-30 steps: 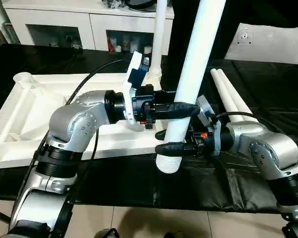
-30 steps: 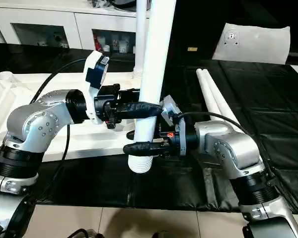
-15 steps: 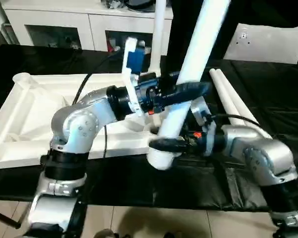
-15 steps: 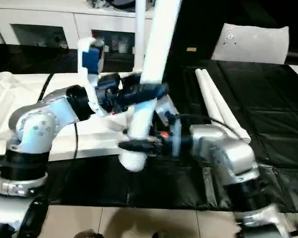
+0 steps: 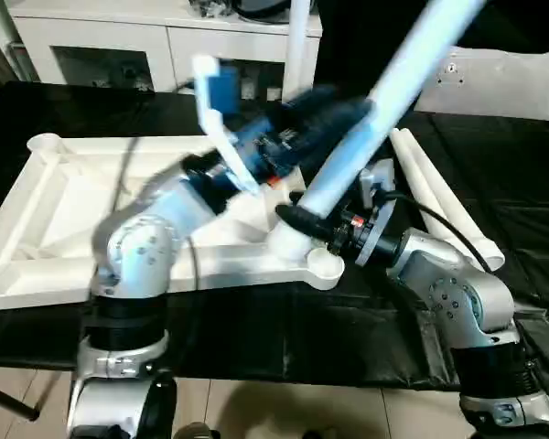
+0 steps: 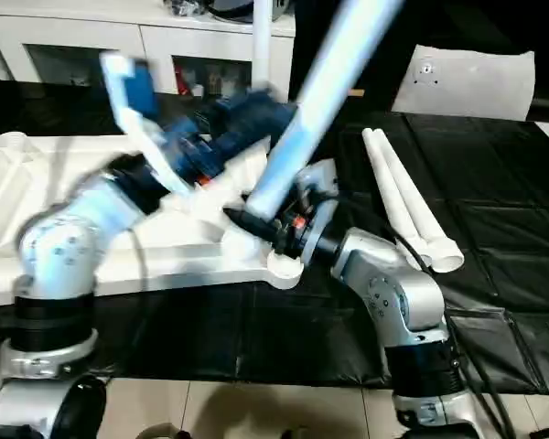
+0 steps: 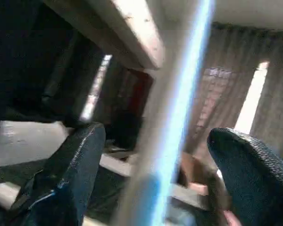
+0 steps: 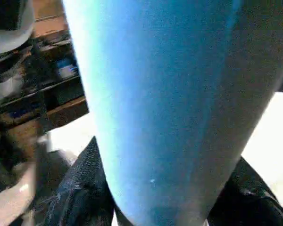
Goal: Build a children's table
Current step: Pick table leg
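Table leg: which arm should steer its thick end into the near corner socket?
Right, likely. The right gripper clamps the leg low, just above the near corner socket of the tabletop. The left gripper is opening higher up, better for steadying the tilt.

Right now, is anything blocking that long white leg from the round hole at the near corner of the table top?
Nothing visible does. The leg, held low by the right tool alone, slants with its thick end beside the near corner socket of the table top. The socket's opening looks bare.
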Tool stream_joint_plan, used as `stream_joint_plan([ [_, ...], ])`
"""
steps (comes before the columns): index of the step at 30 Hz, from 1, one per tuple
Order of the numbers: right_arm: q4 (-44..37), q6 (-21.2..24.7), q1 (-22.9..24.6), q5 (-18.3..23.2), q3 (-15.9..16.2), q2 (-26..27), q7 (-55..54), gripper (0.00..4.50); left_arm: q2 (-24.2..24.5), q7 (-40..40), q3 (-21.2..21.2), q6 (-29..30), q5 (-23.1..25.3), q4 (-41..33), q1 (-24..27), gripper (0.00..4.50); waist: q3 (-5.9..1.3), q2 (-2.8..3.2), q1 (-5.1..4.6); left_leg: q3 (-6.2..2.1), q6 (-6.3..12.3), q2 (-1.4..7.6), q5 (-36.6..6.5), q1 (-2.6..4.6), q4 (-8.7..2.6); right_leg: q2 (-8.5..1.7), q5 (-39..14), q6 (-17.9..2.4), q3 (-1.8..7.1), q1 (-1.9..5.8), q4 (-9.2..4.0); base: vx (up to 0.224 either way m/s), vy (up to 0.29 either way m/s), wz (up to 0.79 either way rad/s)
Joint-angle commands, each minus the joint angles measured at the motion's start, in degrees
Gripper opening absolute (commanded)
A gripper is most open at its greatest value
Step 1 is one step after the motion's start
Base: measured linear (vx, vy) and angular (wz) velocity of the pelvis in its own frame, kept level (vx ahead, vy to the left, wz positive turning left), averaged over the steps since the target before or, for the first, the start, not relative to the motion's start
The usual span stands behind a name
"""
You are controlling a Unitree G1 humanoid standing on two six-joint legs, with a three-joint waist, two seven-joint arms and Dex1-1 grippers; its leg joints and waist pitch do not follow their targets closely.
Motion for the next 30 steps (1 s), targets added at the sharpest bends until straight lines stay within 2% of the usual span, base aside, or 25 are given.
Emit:
stream_joint_plan([
  [1,-0.9,-1.9,0.8,-1.9,-1.7,-0.3,-2.5,1.91,1.1,0.7,1.1,-0.8,1.9,1.1,1.0,4.07,-4.52,0.48,-0.21,-0.18,-0.28,1.15,-6.6,0.27,-3.99,-3.19,-13.2,-8.4,2.27,3.45,-4.20,0.000,0.000,0.00],
  [2,-1.2,-2.5,1.3,-3.1,-1.7,-0.6,-3.8,1.91,2.8,-0.1,-0.1,-1.6,4.2,1.9,1.8,4.07,-4.46,0.85,-0.27,-0.21,-0.36,1.10,-6.8,0.26,-4.01,-3.14,-13.3,-8.5,2.26,3.45,-4.23,0.000,0.000,0.00],
  [3,-1.2,-2.5,1.3,-3.1,-1.7,-0.6,-3.8,1.91,2.8,-0.1,-0.1,-1.6,4.2,1.9,1.8,4.07,-4.44,0.74,-0.45,-0.20,-0.46,1.11,-7.4,0.33,-4.08,-3.06,-14.0,-8.1,2.24,3.39,-4.35,0.000,0.000,0.00],
  [4,-1.3,-2.9,1.9,-4.6,-1.4,-1.0,-5.3,1.91,5.6,-1.1,-2.9,-3.0,8.3,3.4,2.8,4.07,-4.51,0.74,-0.44,-0.21,-0.52,1.13,-7.7,0.45,-4.06,-3.11,-14.2,-8.1,2.23,3.41,-4.32,0.000,0.000,0.00],
  [5,-1.4,-3.2,2.3,-5.9,-1.3,-1.2,-6.3,1.91,7.6,-1.7,-4.9,-4.1,11.1,4.4,3.6,4.07,-4.34,0.84,-0.60,-0.32,-0.61,1.16,-8.4,0.41,-4.26,-3.04,-15.4,-7.5,2.22,3.30,-4.41,0.000,0.000,0.00],
  [6,-1.5,-4.3,3.0,-7.8,-1.0,-1.3,-7.8,1.91,11.0,-3.0,-8.9,-7.3,16.3,6.2,4.8,4.07,-4.27,1.05,-0.57,-0.46,-0.67,1.16,-9.2,0.56,-4.37,-3.11,-17.1,-6.5,2.24,3.06,-4.83,0.000,0.000,0.00],
  [7,-1.5,-5.1,3.3,-9.0,-0.8,-1.3,-8.7,1.91,13.0,-3.8,-11.4,-9.5,19.5,7.4,5.5,4.07,-4.34,1.11,-0.65,-0.48,-1.03,1.23,-9.5,0.61,-4.38,-3.17,-17.2,-6.2,2.29,3.05,-4.60,0.000,0.000,0.00],
  [8,-1.5,-5.1,3.3,-9.0,-0.8,-1.3,-8.7,1.91,13.0,-3.8,-11.4,-9.5,19.5,7.4,5.5,4.07,-4.32,1.13,-0.82,-0.48,-1.34,1.17,-9.9,0.60,-4.44,-3.19,-17.7,-5.7,2.35,3.05,-4.63,0.000,0.000,0.00],
  [9,-1.8,-4.5,3.8,-10.0,-0.5,-1.7,-10.3,1.91,16.6,-6.6,-16.1,-12.9,24.3,8.9,6.6,4.07,-4.39,0.92,-0.78,-0.57,-1.41,1.22,-9.3,0.58,-4.49,-3.26,-16.7,-6.1,2.37,3.16,-4.63,0.000,0.000,0.00],
  [10,-1.8,-4.5,3.8,-10.0,-0.5,-1.7,-10.3,1.91,16.6,-6.6,-16.1,-12.9,24.3,8.9,6.6,4.07,-4.42,1.05,-0.80,-0.62,-1.47,1.28,-9.1,0.57,-4.55,-3.26,-16.2,-6.2,2.42,3.14,-4.43,0.000,0.000,0.00],
  [11,-1.5,-3.8,4.0,-10.5,0.0,-2.4,-10.6,1.91,18.6,-9.0,-19.1,-16.0,27.5,10.1,7.3,4.07,-4.44,0.93,-1.01,-0.48,-1.69,1.29,-9.2,0.55,-4.48,-3.26,-14.9,-7.2,2.48,3.13,-4.21,0.000,0.000,0.00],
  [13,-1.0,-3.7,4.3,-10.7,-0.1,-2.3,-11.0,1.91,18.9,-11.4,-20.4,-17.4,28.0,11.1,8.1,4.07,-4.39,1.16,-1.18,-0.46,-1.84,1.35,-9.7,0.61,-4.50,-3.38,-13.8,-8.3,2.56,3.09,-4.09,0.000,0.000,0.00],
  [15,-0.7,-4.0,4.5,-11.0,0.1,-2.3,-10.9,1.91,19.4,-13.7,-22.0,-19.2,29.0,12.2,8.5,4.07,-4.32,1.10,-1.22,-0.43,-1.77,1.33,-10.3,0.51,-4.52,-3.47,-13.8,-9.1,2.58,3.18,-4.11,0.000,0.000,0.00],
  [19,-1.3,-3.7,5.3,-11.2,0.5,-2.4,-10.6,1.91,20.8,-17.9,-25.4,-22.1,30.9,15.2,8.7,3.73,-4.21,1.15,-1.43,-0.41,-1.67,1.28,-11.5,0.59,-4.58,-3.53,-15.8,-8.8,2.62,3.05,-4.41,0.000,0.000,0.00],
  [21,-2.2,-2.9,6.1,-11.1,0.7,-2.6,-10.5,1.91,20.8,-19.2,-26.6,-23.7,32.0,17.9,8.3,3.70,-4.25,1.43,-1.50,-0.49,-1.85,1.34,-12.0,0.62,-4.60,-3.53,-15.8,-9.1,2.62,3.09,-4.33,0.000,0.000,0.00],
  [22,-2.4,-2.8,6.4,-11.1,0.9,-2.7,-10.6,1.91,20.8,-19.3,-27.3,-24.5,33.0,19.3,7.9,3.70,-4.22,1.31,-1.55,-0.46,-1.76,1.31,-12.0,0.58,-4.61,-3.49,-15.7,-9.1,2.62,3.08,-4.48,0.000,0.000,0.00],
  [23,-2.8,-2.9,6.9,-11.4,1.0,-2.9,-10.8,1.91,20.6,-19.3,-28.0,-25.9,34.6,21.7,7.4,3.38,-4.18,1.38,-1.57,-0.51,-1.71,1.23,-12.3,0.53,-4.63,-3.45,-16.2,-8.8,2.59,3.11,-4.56,0.000,0.000,0.00],
  [26,-2.8,-2.9,6.9,-11.5,1.1,-3.0,-10.9,1.91,20.4,-19.3,-28.0,-26.2,35.1,22.6,7.2,3.32,-4.25,1.38,-1.54,-0.53,-1.93,1.36,-12.7,0.71,-4.62,-3.60,-16.7,-8.9,2.63,3.03,-4.52,0.000,0.000,0.00],
  [30,-3.7,-2.0,8.0,-12.4,1.4,-2.8,-12.5,1.91,19.3,-18.8,-28.0,-28.6,36.0,26.3,6.7,2.91,-4.24,1.27,-1.52,-0.51,-1.89,1.37,-12.3,0.61,-4.60,-3.63,-16.1,-9.4,2.66,3.10,-4.45,0.000,0.000,0.00],
])
